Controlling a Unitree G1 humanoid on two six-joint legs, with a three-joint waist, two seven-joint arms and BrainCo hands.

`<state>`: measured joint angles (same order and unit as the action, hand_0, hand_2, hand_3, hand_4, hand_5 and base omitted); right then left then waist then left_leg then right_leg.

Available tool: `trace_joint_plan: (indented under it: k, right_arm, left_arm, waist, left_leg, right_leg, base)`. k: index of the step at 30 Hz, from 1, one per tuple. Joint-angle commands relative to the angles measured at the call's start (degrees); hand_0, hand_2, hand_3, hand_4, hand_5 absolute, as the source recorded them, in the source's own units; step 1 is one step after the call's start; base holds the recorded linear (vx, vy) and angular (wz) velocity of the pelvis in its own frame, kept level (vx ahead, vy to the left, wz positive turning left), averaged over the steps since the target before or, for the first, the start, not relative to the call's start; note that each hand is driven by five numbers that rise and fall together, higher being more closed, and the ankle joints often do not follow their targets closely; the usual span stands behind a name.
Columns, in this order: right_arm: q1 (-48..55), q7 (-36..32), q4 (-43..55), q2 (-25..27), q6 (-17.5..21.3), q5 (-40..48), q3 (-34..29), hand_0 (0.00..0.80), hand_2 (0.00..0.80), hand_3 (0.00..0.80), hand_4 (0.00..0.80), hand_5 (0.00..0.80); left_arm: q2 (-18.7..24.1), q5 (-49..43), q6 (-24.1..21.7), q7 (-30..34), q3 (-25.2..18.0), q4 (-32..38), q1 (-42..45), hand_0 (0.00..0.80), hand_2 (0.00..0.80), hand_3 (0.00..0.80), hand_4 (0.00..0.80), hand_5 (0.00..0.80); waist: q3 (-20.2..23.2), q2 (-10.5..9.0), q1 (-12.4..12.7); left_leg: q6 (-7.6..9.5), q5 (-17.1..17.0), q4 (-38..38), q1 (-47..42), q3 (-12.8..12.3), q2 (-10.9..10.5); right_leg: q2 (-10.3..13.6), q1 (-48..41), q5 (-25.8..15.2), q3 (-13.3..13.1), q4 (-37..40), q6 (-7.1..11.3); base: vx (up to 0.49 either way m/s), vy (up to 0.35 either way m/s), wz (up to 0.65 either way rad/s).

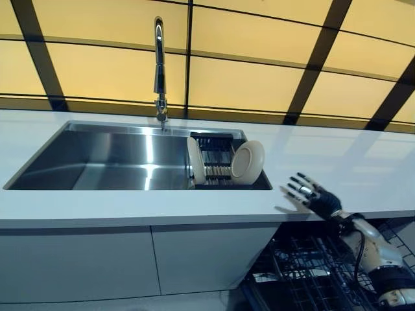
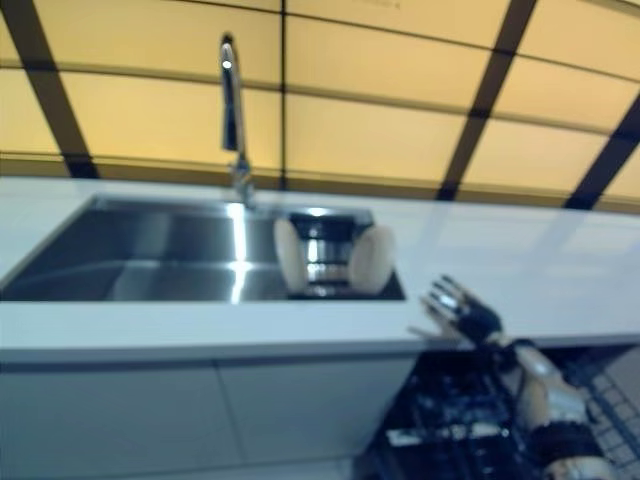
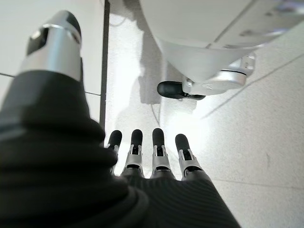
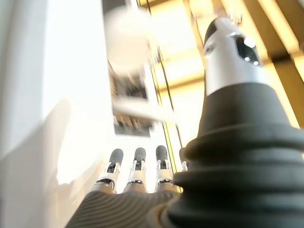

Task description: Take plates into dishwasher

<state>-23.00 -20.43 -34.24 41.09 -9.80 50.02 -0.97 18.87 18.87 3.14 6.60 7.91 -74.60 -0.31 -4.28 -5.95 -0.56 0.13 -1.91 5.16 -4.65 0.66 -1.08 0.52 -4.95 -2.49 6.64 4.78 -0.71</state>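
We see our right hand (image 1: 316, 197) up in the air at the front edge of the white counter (image 1: 337, 168). Its fingers (image 1: 299, 188) are straight and spread out, and it holds nothing.

The two plates are up and off to the left side of this hand, well apart from it. They stand on their edges in a dark rack (image 1: 216, 162) at the near end of the shiny sink (image 1: 110, 155). One plate (image 1: 248, 162) leans at the rack's end closer to the hand. The other plate (image 1: 196, 160) stands at the rack's far end.

Below the hand is the open dishwasher basket (image 1: 305, 265) with its dark wires.

Our left hand (image 3: 156, 156) hangs down over the floor (image 3: 247, 142). Its fingers are straight and loose, holding nothing.

A tall tap (image 1: 159, 65) stands behind the sink.
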Motion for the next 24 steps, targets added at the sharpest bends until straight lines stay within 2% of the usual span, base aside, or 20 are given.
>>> trace_joint_plan:
  k: [1,6,8,9,10,11,13,15,16,17,18,21,24]
  right_arm:
    - [-8.2,3.0,-5.0,6.0,4.0,-2.0,0.8,0.0,0.0,0.0,0.0,0.0]
    - [-13.6,5.9,-10.0,8.3,4.0,-3.0,3.9,0.0,0.0,0.0,0.0,0.0]
    - [-15.3,6.1,-11.4,8.1,4.2,-4.4,4.9,0.0,0.0,0.0,0.0,0.0]
    - [-16.5,7.2,-11.6,8.1,5.2,-4.5,6.1,0.0,0.0,0.0,0.0,0.0]
    - [-17.1,8.0,-11.5,8.3,6.0,-4.5,6.7,0.0,0.0,0.0,0.0,0.0]
    - [-17.4,8.0,-11.7,8.4,6.4,-4.8,6.9,0.0,0.0,0.0,0.0,0.0]
    - [-18.8,10.4,-12.5,8.6,6.8,-7.4,7.5,0.0,0.0,0.0,0.0,0.0]
    - [-21.5,8.3,-14.8,9.9,6.7,-8.6,8.6,0.0,0.0,0.0,0.0,0.0]
    - [-22.6,8.0,-15.5,10.5,6.7,-9.3,9.1,0.0,0.0,0.0,0.0,0.0]
    - [-23.0,8.4,-15.3,10.8,6.6,-9.6,9.2,0.0,0.0,0.0,0.0,0.0]
    - [-23.7,8.6,-14.9,11.9,5.7,-9.3,10.5,0.0,0.0,0.0,0.0,0.0]
    - [-25.6,6.9,-15.6,13.8,3.2,-11.4,12.5,0.0,0.0,0.0,0.0,0.0]
    - [-27.1,6.6,-16.1,13.3,1.1,-11.2,13.6,0.0,0.0,0.0,0.0,0.0]
  left_arm:
    - [-0.9,1.0,-0.6,-0.7,2.8,-3.1,-2.6,0.0,0.0,0.0,0.0,0.0]
    - [-0.4,1.0,-0.8,-0.9,3.4,-3.3,-3.0,0.0,0.0,0.0,0.0,0.0]
    - [0.1,0.7,-0.5,-0.6,3.5,-3.3,-3.4,0.0,0.0,0.0,0.0,0.0]
    - [0.9,0.3,-0.2,-0.5,3.8,-2.9,-3.8,0.0,0.0,0.0,0.0,0.0]
    - [1.3,0.1,-0.1,-0.4,4.0,-2.7,-4.0,0.0,0.0,0.0,0.0,0.0]
    - [1.7,0.0,0.0,-0.6,4.2,-2.6,-4.1,0.0,0.0,0.0,0.0,0.0]
    - [2.7,0.4,0.5,-1.0,4.4,-2.2,-4.4,0.0,0.0,0.0,0.0,0.0]
    - [3.3,0.3,0.5,-0.9,4.3,-2.0,-4.6,0.0,0.0,0.0,0.0,0.0]
    - [3.5,0.0,0.5,-0.7,4.2,-1.9,-4.8,0.0,0.0,0.0,0.0,0.0]
    - [3.9,0.1,0.7,-0.7,4.7,-1.6,-4.9,0.0,0.0,0.0,0.0,0.0]
    - [3.7,1.5,1.1,-1.6,5.0,-0.8,-4.6,0.0,0.0,0.0,0.0,0.0]
    - [2.3,-1.6,1.5,-0.5,4.8,-1.1,-4.8,0.0,0.0,0.0,0.0,0.0]
    - [1.4,-1.7,1.3,-0.5,4.4,-2.1,-5.6,0.0,0.0,0.0,0.0,0.0]
  waist:
    - [1.4,-0.36,1.2]
    - [1.0,-0.28,2.4]
    - [0.6,-0.07,2.7]
    - [-0.4,0.51,2.8]
    - [-1.4,1.01,2.7]
    - [-2.1,1.1,2.6]
    - [-3.5,0.3,2.4]
    - [-4.1,-0.14,1.8]
    - [-4.4,-0.01,1.3]
    - [-4.2,-0.19,1.2]
    - [-3.6,-0.39,1.4]
    - [-2.7,-0.59,2.2]
    - [-2.1,-1.09,2.5]
  left_leg:
    - [0.7,1.8,-0.7,-0.5,-2.9,1.1]
    - [1.33,2.2,-1.5,-0.4,-2.4,0.6]
    - [1.9,2.5,-3.0,0.4,-2.6,0.2]
    - [2.64,2.6,-4.6,1.2,-2.8,0.2]
    - [2.73,2.6,-5.3,1.4,-2.0,0.4]
    - [2.61,2.9,-5.9,1.4,-1.3,0.3]
    - [1.59,3.8,-6.3,0.1,0.1,0.0]
    - [0.74,5.2,-6.4,-1.6,1.3,0.7]
    - [0.65,6.3,-6.8,-2.3,2.1,1.2]
    - [0.9,6.9,-7.3,-2.0,2.3,1.2]
    - [0.33,7.0,-7.7,-2.2,2.9,2.0]
    - [-1.26,4.5,-6.5,-1.4,1.1,4.2]
    - [-1.77,3.9,-5.5,-1.4,0.7,4.6]
  right_leg:
    - [4.3,1.2,-1.2,-1.8,-3.4,5.79]
    - [5.0,1.3,-0.1,-1.4,-5.4,5.64]
    - [5.4,2.6,0.6,-0.8,-10.1,5.64]
    - [5.7,6.8,-1.8,-0.1,-20.2,6.94]
    - [5.3,10.0,-3.8,-1.1,-25.6,7.62]
    - [5.2,11.9,-5.0,-2.0,-27.1,7.92]
    - [8.1,13.1,-8.3,-0.9,-21.0,8.38]
    - [9.8,14.6,-10.3,-1.1,-14.2,8.59]
    - [9.5,15.0,-10.4,-1.9,-12.2,8.57]
    - [8.8,14.4,-8.6,-2.4,-11.8,8.29]
    - [8.0,12.7,-7.2,-2.4,-9.2,7.81]
    - [7.3,8.2,-5.1,-0.4,-6.8,7.17]
    - [7.2,6.2,-4.5,0.2,-5.4,7.01]
  base:
    - [0.038,0.033,-0.01]
    - [0.024,0.032,-0.02]
    - [-0.036,0.043,-0.05]
    - [-0.066,0.045,-0.12]
    - [-0.038,0.014,-0.2]
    - [0.074,-0.091,-0.07]
    - [0.169,-0.215,0.22]
    - [0.18,-0.269,0.21]
    - [0.132,-0.224,0.22]
    - [0.103,-0.188,0.29]
    - [0.069,-0.139,0.38]
    - [0.083,-0.108,0.49]
    - [0.092,-0.049,0.36]
